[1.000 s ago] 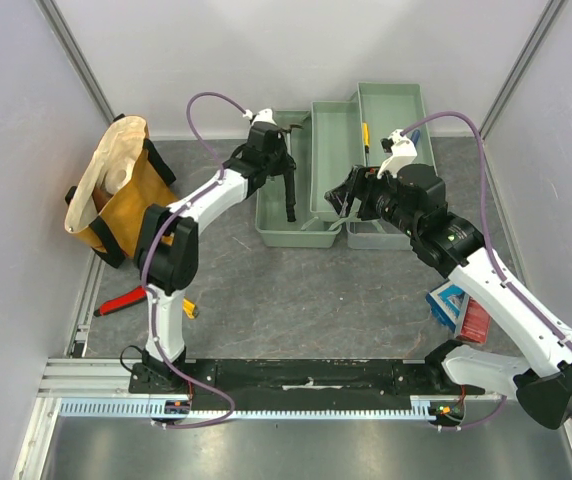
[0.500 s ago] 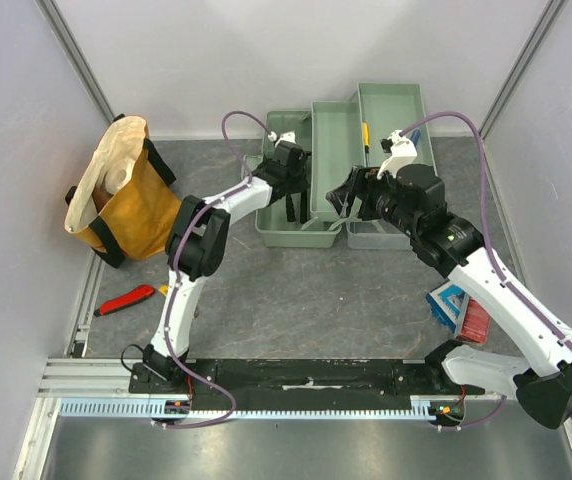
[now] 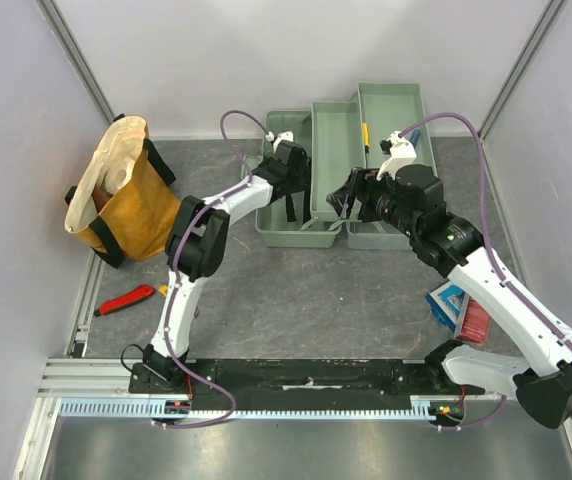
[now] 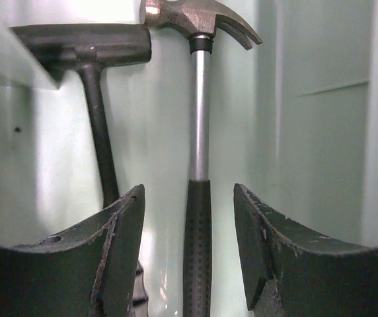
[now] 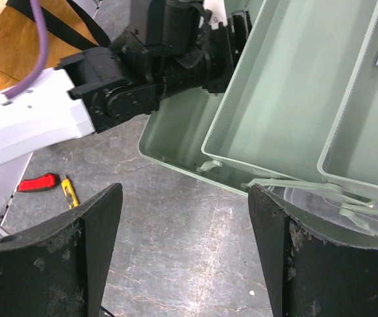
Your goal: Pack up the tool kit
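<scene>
Toolbox (image 3: pixel 338 170) sits open at the table's far side, with a claw hammer (image 4: pixel 198 165) lying inside. Left gripper (image 4: pixel 189 254) hangs over its handle, fingers apart. Right gripper (image 5: pixel 184 257) hovers spread and empty beside the fold-out tray (image 5: pixel 295 86).

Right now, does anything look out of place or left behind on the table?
Yes: a red-handled tool and a small yellow one lie unpacked on the table near the left arm's base, well away from the toolbox. Inside the box, two hammers lie side by side below the open left claw.
</scene>
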You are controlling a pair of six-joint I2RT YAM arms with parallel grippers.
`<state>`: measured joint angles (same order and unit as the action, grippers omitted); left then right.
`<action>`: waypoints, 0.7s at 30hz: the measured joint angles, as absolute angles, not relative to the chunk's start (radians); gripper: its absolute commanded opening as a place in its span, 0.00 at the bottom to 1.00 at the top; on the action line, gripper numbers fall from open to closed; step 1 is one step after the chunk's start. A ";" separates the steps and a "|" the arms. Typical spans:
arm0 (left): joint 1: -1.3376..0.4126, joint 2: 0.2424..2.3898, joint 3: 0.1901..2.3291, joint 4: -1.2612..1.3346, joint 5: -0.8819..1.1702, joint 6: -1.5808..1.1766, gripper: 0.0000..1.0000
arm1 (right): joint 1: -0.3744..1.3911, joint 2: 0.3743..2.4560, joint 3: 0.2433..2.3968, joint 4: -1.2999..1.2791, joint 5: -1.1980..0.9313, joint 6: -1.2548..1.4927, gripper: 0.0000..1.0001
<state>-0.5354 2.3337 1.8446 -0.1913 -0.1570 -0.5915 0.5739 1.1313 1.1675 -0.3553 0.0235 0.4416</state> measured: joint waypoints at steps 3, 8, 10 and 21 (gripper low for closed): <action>-0.537 2.263 1.788 -0.189 -0.173 -0.591 0.43 | 0.574 1.132 1.168 -0.359 0.023 0.445 0.83; -0.539 2.096 1.701 -0.183 -0.194 -0.572 0.14 | 0.574 1.132 1.168 -0.361 0.023 0.453 0.83; -0.539 2.024 1.663 -0.175 -0.207 -0.562 0.09 | 0.574 1.132 1.168 -0.361 0.024 0.453 0.83; -0.539 1.492 1.233 -0.261 -0.365 -0.538 0.39 | 0.574 1.117 1.168 -0.361 0.025 0.453 0.84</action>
